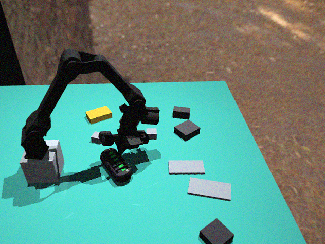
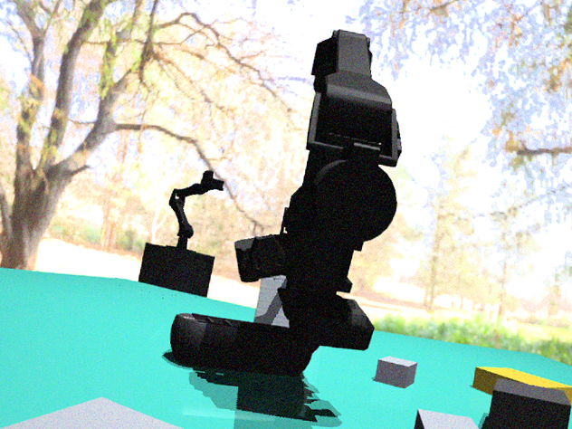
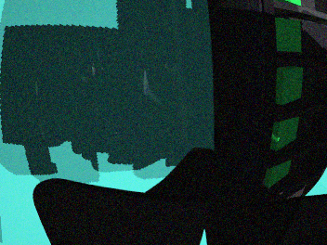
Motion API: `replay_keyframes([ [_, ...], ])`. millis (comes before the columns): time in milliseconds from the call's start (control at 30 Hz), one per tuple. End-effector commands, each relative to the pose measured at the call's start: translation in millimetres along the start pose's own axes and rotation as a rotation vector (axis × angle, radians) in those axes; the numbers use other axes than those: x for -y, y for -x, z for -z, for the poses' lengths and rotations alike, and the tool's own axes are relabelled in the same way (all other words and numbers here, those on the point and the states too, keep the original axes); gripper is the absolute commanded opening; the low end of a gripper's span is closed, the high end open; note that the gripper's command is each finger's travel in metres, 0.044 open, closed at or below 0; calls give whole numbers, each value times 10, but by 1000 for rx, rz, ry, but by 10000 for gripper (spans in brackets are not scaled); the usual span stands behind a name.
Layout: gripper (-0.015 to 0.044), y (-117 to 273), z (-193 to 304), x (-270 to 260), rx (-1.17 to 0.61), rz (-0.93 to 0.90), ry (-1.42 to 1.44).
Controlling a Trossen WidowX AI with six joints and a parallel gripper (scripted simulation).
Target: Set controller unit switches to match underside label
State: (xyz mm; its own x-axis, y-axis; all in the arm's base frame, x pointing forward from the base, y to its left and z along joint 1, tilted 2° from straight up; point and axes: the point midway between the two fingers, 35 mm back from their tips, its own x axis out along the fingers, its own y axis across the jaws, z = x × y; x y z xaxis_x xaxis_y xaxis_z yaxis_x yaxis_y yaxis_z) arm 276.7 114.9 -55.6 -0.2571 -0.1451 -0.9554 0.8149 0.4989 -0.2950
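Note:
The dark grey controller unit [image 1: 116, 173] [image 2: 233, 344] [image 3: 241, 70] sits on its base with its switches up. Green switch ends show along its top, two bright at the end nearer the top camera and several darker ones in the arm's shadow towards the far end. Switch tilts are hard to read there, and the label underneath is hidden. My gripper [image 1: 120, 153] [image 3: 200, 157] is shut and empty. Its tips are low at the far part of the unit, by its side edge; whether they touch it is unclear.
A yellow block [image 1: 98, 114] [image 2: 521, 377] lies behind. Dark blocks [image 1: 187, 129] [image 1: 181, 112] [image 1: 216, 235] and pale flat plates [image 1: 186, 166] [image 1: 209, 188] lie to the right. Small pale blocks [image 1: 151, 133] [image 1: 96, 137] are behind the gripper. A grey box [image 1: 40, 171] stands at the arm's base.

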Motion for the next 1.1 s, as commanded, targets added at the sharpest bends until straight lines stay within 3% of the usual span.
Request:
replay_keyframes([
  [0, 0, 378, -9, -149, 7, -12, -2],
  [233, 0, 469, -10, -122, 7, -21, 6],
  [667, 0, 483, -2, 579, 39, -290, 154],
  [1067, 0, 380, -5, 552, 37, -294, 156],
])
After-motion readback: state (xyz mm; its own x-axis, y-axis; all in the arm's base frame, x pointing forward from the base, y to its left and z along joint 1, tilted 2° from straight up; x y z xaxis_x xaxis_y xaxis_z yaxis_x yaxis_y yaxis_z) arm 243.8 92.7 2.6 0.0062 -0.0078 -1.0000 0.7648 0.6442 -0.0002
